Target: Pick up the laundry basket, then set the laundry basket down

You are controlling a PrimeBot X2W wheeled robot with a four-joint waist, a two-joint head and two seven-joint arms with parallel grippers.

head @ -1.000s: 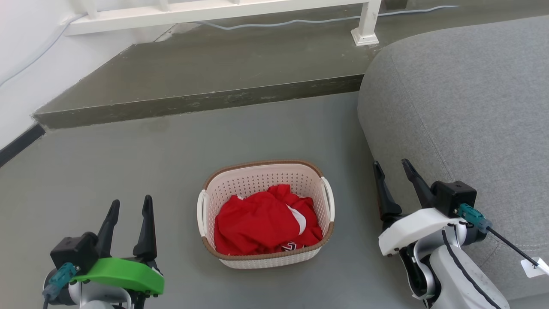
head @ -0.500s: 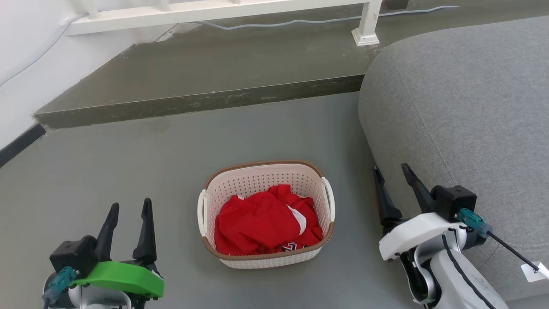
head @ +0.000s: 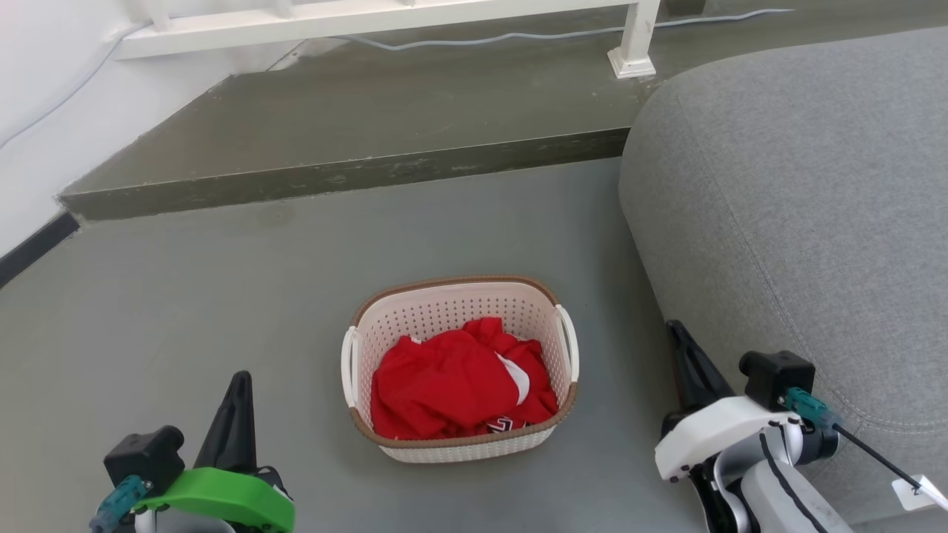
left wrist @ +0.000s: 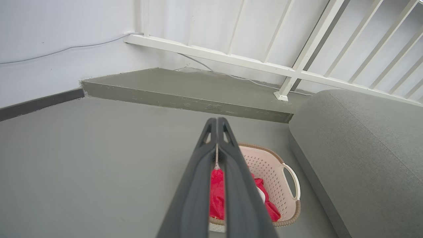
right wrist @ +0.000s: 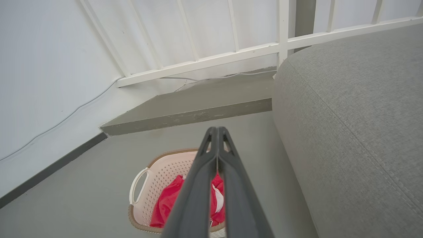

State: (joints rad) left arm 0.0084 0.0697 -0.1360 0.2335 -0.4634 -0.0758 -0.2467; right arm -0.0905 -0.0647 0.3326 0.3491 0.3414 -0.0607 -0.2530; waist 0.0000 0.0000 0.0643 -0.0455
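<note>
The laundry basket [head: 415, 318] stands on the grey floor at the centre, cream-white with a brown rim and white loop handles on both sides. Red clothing [head: 452, 385] lies crumpled inside it. My left gripper [head: 238, 381] sits low at the basket's left, shut with nothing in it and clear of the left handle. At the basket's right, my right gripper [head: 675, 330] is likewise shut and empty, beside the sofa. The left wrist view shows the basket [left wrist: 281, 185] behind the closed fingers [left wrist: 231, 178]. In the right wrist view the basket [right wrist: 155, 178] lies below the closed fingers [right wrist: 198, 178].
A large grey sofa [head: 800, 207] fills the right side, close to my right arm. A raised concrete step [head: 341, 174] crosses behind the basket, with a white railing [head: 370, 18] and a cable above it. A white wall [head: 37, 111] with a dark baseboard runs along the left.
Both grippers have shut from open and have dropped lower in the head view. The basket has not moved.
</note>
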